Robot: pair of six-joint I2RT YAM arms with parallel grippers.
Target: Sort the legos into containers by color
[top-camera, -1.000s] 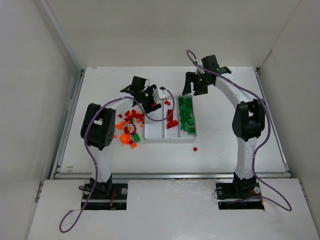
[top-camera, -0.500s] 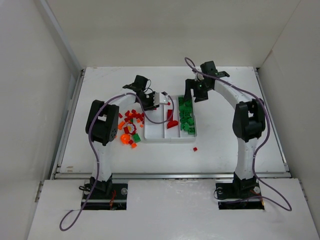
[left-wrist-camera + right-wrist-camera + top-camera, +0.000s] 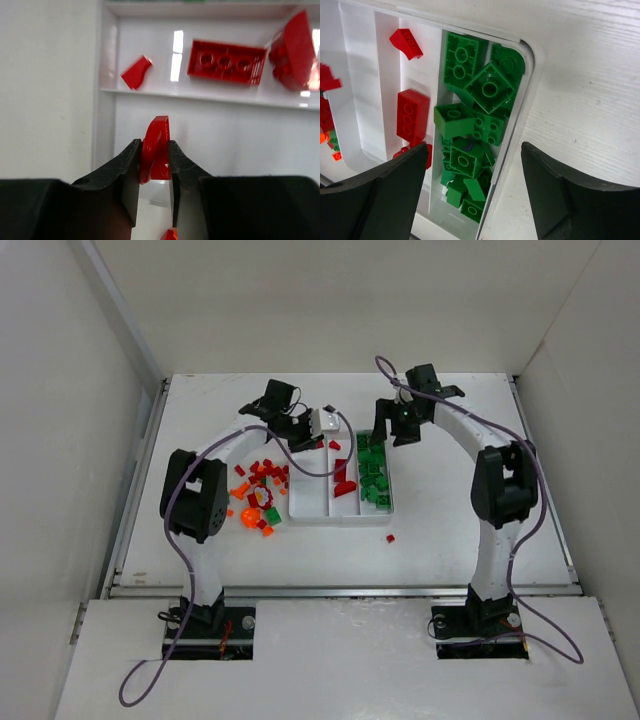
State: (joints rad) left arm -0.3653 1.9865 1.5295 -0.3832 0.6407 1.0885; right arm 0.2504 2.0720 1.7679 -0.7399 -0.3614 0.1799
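Observation:
The white tray [image 3: 304, 502] has three long containers. Its right one is full of green legos [image 3: 470, 125], and its middle one holds dark red legos [image 3: 226, 61]. My left gripper [image 3: 154, 150] is shut on a small rounded red lego [image 3: 156, 137] just above the far end of the bare left container [image 3: 225, 135]. In the top view the left gripper [image 3: 325, 425] is at the tray's far left corner. My right gripper [image 3: 475, 155] hangs open and holds nothing, above the green container's far end, also seen as the right gripper [image 3: 393, 428] from above.
A pile of loose red, orange and green legos [image 3: 258, 490] lies on the table left of the tray. One red piece [image 3: 390, 538] lies alone in front of the tray's right corner. White walls enclose the table.
The left jaws closed on the red lego at the tray's far left end and have risen a little with it. The right gripper drifted slightly toward the green container, still open.

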